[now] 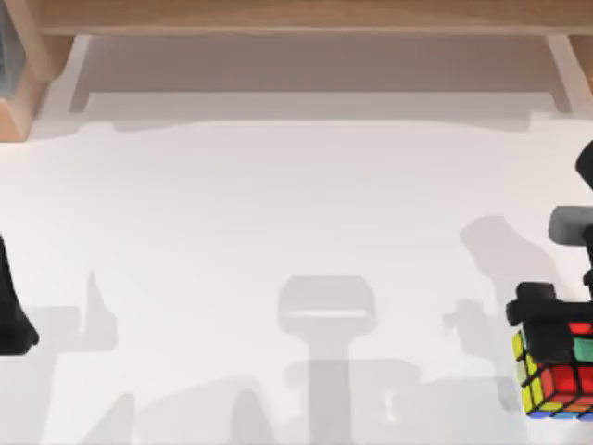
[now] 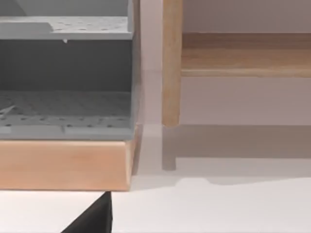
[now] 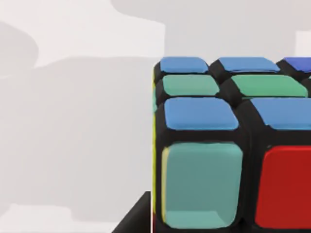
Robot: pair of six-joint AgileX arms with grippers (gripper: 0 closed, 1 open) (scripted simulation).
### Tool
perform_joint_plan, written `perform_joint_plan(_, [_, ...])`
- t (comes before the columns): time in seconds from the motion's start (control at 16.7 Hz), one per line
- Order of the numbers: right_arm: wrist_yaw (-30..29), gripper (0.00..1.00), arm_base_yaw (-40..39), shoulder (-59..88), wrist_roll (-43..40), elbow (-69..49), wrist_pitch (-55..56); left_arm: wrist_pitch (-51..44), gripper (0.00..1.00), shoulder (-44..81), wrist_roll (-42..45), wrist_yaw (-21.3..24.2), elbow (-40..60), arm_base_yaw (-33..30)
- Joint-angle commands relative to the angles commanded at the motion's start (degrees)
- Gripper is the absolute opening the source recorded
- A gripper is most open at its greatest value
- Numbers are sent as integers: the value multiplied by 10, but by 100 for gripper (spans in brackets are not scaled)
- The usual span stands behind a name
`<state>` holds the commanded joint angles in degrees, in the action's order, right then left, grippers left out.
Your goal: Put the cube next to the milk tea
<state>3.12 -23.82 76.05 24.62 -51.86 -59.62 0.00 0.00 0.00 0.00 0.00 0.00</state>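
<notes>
Right at the cube (image 1: 554, 378), the right gripper (image 1: 547, 324) is seen at the table's (image 1: 278, 232) right edge.
Cube cut off by frame; finger opening cannot be told; left gripper (image 1: 14, 320) parked left.

Bright, even light; soft grey shadows on table (image 1: 278, 204).

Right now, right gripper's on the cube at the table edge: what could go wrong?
1. The cube sits at the table's right near corner, so a nudge from the right gripper might tip it off.
2. The right wrist view is too close to confirm a centred grasp; it could slip.
</notes>
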Motion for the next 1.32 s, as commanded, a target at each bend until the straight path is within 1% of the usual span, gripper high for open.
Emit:
perform_joint_plan(0.42, [15,0,10,2,-8,-1,35,0,100,0,0,0,0,0])
perform_joint_plan(1.02, [-30,0,-10,16,5,70,28,0,100,0,0,0,0,0])
perform_joint_plan(1.32, [-32,0,-10,19,6,73,27,0,100,0,0,0,0,0])
